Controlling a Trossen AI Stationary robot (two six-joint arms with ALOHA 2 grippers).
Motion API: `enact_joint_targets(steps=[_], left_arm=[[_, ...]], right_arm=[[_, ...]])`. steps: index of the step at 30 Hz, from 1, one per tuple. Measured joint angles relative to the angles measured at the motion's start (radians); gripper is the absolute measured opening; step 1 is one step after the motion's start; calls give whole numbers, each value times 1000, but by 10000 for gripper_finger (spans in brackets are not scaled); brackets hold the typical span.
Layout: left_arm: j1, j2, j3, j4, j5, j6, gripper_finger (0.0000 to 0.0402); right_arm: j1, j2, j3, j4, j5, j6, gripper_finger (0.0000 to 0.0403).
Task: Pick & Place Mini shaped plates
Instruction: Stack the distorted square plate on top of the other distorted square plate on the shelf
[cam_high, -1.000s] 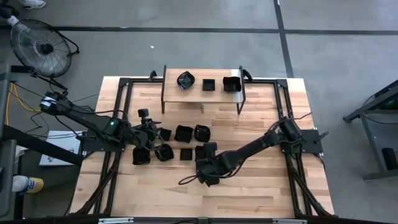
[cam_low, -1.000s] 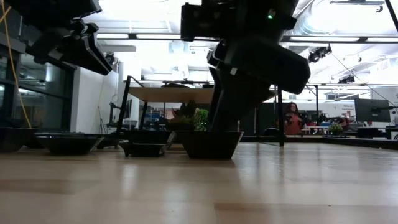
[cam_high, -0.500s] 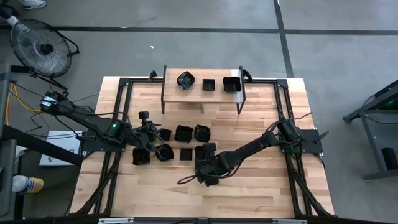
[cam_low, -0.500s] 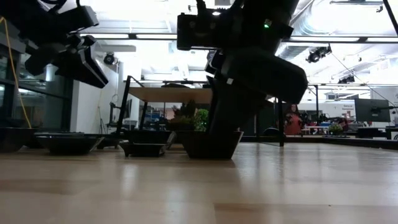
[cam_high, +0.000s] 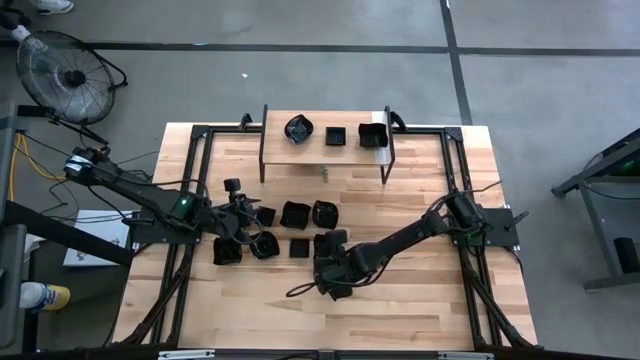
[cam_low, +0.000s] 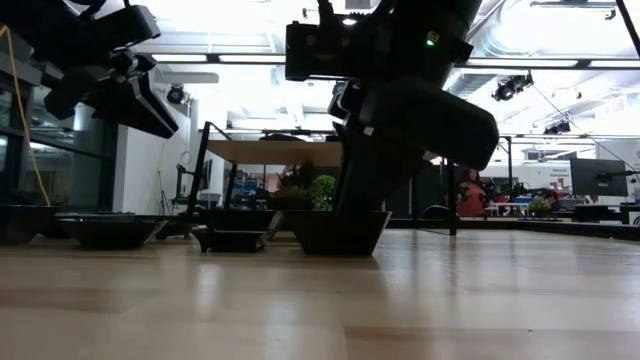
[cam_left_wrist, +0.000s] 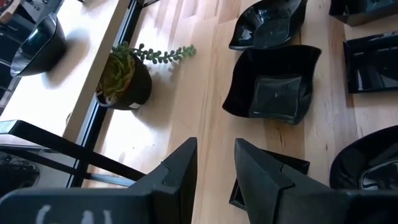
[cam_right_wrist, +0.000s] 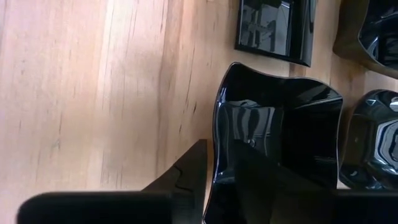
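Progress: three plates (cam_high: 335, 135) on shelf (cam_high: 275, 150), several left on table (cam_high: 400, 190) | right gripper (cam_right_wrist: 217, 180) pinching square plate's (cam_right_wrist: 292, 124) rim | left gripper (cam_left_wrist: 214, 165) parted, empty.

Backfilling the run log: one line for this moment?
right hand: fingers astride wavy square plate rim, table centre | left hand: open above plates | shelf: three plates

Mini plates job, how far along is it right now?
Done: three plates sit on the raised shelf. In hand: the right gripper straddles the rim of a wavy square plate. Left: several plates on the table; the left gripper hovers empty above them.
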Motion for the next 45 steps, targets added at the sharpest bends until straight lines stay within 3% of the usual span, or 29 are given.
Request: enact_joint_targets(steps=[10, 19, 27, 32, 38, 45], left_arm=[[0, -14, 0, 11, -26, 3, 103], [0, -97, -1, 29, 18, 63, 103], [0, -230, -9, 121, 183, 244, 103], [-1, -324, -123, 339, 357, 386, 103], [0, -482, -270, 421, 387, 397, 103], [0, -695, -361, 456, 442, 428, 103]], right_arm=[[0, 0, 0, -1, 0, 0, 6], [-1, -57, 0, -73, 38, 1, 2], [-5, -162, 0, -174, 133, -4, 1], [-19, -209, 0, -253, 197, -3, 1], [-47, -230, 0, -302, 214, -26, 1], [-97, -232, 0, -319, 208, -107, 0]])
